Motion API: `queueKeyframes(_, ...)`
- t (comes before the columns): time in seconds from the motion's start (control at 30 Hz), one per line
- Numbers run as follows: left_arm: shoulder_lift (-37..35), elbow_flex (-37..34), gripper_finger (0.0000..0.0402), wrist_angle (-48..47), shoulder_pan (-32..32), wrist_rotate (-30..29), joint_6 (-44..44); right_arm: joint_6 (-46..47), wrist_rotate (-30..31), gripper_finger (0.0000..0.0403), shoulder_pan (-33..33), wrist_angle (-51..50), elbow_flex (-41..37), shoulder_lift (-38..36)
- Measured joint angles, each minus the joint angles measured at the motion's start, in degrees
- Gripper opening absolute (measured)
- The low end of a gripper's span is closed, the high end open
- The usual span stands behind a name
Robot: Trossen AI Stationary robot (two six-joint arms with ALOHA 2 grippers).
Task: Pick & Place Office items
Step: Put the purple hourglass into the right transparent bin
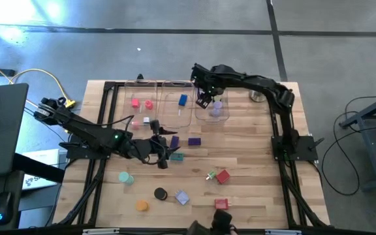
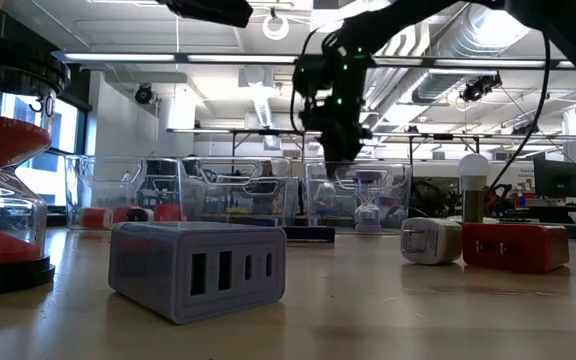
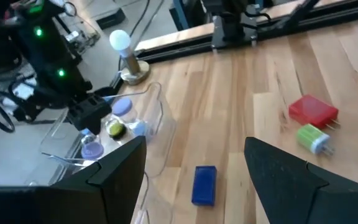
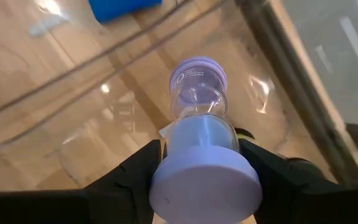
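Right pincer (image 4: 201, 163): we see it clenched on the lilac sand timer (image 4: 199, 130), held inside the rightmost clear tray (image 1: 222, 117). Left pincer (image 3: 194, 163): released, hovering over the tabletop (image 1: 253, 163), just short of that tray; nothing lies between its fingers.

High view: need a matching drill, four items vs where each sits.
Items:
1. blue piece
2. pink piece
3. purple hourglass
4. black disc

Places:
A. left tray
B. bare table, outside the trays
C. middle tray
D. right tray

Pairs: 1-C, 2-A, 3-D, 4-B
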Motion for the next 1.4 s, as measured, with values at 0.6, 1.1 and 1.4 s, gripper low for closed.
queueKeyframes(0.6,0.2,0.0,0.0264,-2.6,-0.5,6.4,-3.7,-1.8,-2.6,0.0220,-0.5,2.0,0.0,2.5)
queueKeyframes(1.1,0.2,-0.1,0.0264,-3.5,-0.5,6.4,-5.3,-1.5,-1.0,0.0222,-0.4,4.7,0.0,2.1)
queueKeyframes(1.4,0.2,-0.1,0.0264,-4.1,-0.5,6.2,-6.1,-4.8,1.9,0.0222,0.8,4.5,0.4,2.0)
